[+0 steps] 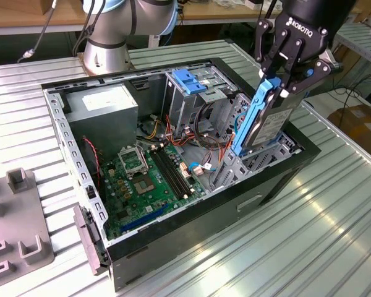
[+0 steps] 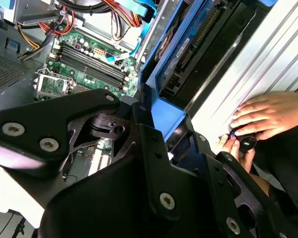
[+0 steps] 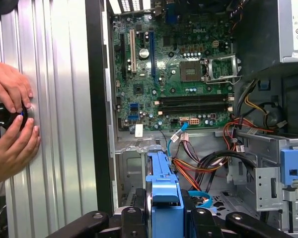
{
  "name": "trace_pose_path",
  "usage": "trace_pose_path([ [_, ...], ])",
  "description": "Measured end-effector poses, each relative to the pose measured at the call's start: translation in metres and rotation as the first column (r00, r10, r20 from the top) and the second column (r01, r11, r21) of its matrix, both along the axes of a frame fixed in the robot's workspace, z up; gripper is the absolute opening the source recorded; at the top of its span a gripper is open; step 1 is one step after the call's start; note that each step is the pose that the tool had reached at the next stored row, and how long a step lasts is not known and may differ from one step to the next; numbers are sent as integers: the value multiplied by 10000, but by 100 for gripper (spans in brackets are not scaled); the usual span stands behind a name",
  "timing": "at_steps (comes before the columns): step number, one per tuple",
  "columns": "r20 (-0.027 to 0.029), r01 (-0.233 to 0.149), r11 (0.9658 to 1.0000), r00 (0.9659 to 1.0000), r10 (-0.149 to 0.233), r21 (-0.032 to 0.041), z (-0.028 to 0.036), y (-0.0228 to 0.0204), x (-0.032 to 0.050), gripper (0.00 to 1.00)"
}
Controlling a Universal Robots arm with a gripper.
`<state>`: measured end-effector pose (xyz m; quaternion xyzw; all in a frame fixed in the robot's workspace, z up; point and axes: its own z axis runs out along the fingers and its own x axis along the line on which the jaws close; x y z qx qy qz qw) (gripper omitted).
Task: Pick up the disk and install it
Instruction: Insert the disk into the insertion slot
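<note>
The disk point(image 1: 263, 120) stands on edge, leaning a little, its lower end down inside the bay at the case's point(image 1: 173, 250) 3 o'clock corner in the exterior view. The gripper point(image 1: 285, 83) is clamped on its upper end, 2 fingers squeezing the blue rail. Held by 1 end only, the disk could pivot or slip if its low edge catches the bay's sheet metal. The lean makes that likelier, since a rail that goes in crooked may jam instead of sliding. The lower end is hidden behind the bay, so whether it sits in its guides is probably not yet settled. At the disk's 9 o'clock, the cables point(image 1: 204, 127) hang near and could be pinched or dragged. Beyond them stand the cage point(image 1: 188, 93) and, farther toward 8 o'clock, the board point(image 1: 142, 179). At the disk's 3 o'clock the case wall is just beside it, leaving little side room. Toward 12 o'clock, above the case, the space is open for lifting out. In the first wrist view a person's hands point(image 3: 10, 119) rest on the table point(image 3: 59, 124) outside the wall, near enough to matter if the arm swings wide.
</note>
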<state>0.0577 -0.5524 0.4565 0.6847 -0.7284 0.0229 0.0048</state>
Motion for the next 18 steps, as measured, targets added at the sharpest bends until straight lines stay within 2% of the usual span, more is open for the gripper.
trace_pose_path([
  [11, -3, 0, 10000, 10000, 0, -1, -36, -6, 0, 37],
  [18, -51, 1, 10000, 10000, -1, 0, 4, -6, 3, 37],
])
